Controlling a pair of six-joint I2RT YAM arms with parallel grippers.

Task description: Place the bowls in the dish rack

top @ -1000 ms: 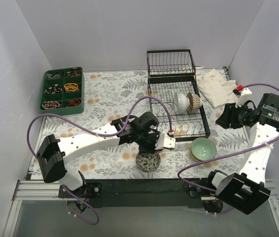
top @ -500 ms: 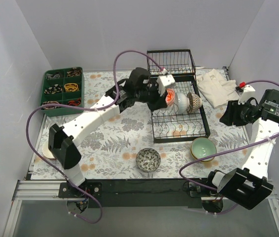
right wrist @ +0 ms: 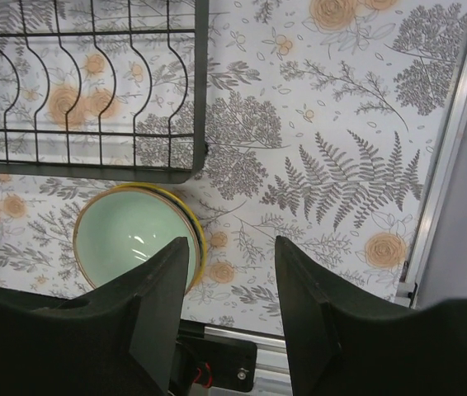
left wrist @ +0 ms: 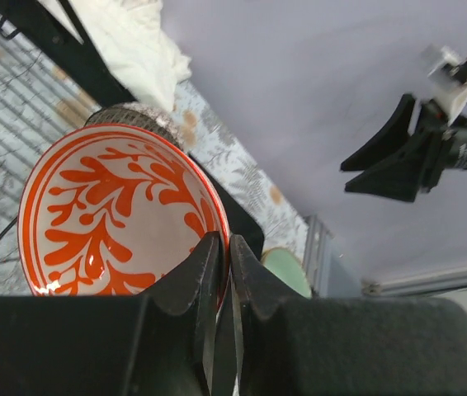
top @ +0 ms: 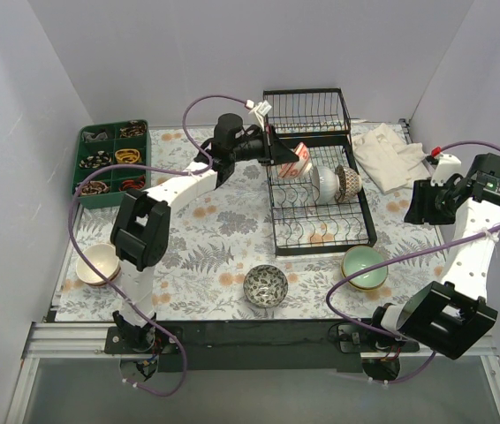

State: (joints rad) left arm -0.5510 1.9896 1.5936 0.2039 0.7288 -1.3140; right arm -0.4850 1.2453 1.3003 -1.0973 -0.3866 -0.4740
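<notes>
And the left arm has swung right across: a second ago its claw was down in the lower centre of the top view, just beside the dark patterned bowl [top: 266,285], and now it is stretched out to the upper centre, carrying the red-orange bowl [top: 297,164] over the far left part of the dish rack [top: 325,231], just below the tall basket end. That looks like bowl number three arriving, because a white bowl [top: 325,183] and a brown lattice bowl [top: 348,183] stand on edge among the prongs just to the right of it. The left gripper [left wrist: 222,244] is pressed almost together, pinching the red-orange bowl by its rim, one finger inside and one outside, with the bowl tipped up on edge. Whether it touches the wires yet, I cannot tell. The right gripper [right wrist: 232,252] hangs half open and empty at the right of the top view, above the floral table. Below it, the pale green bowl [right wrist: 134,235] sits just off the rack's near corner. The dark patterned bowl, the pale green one and a cream bowl [top: 97,263] at the lower left wait on the table.
</notes>
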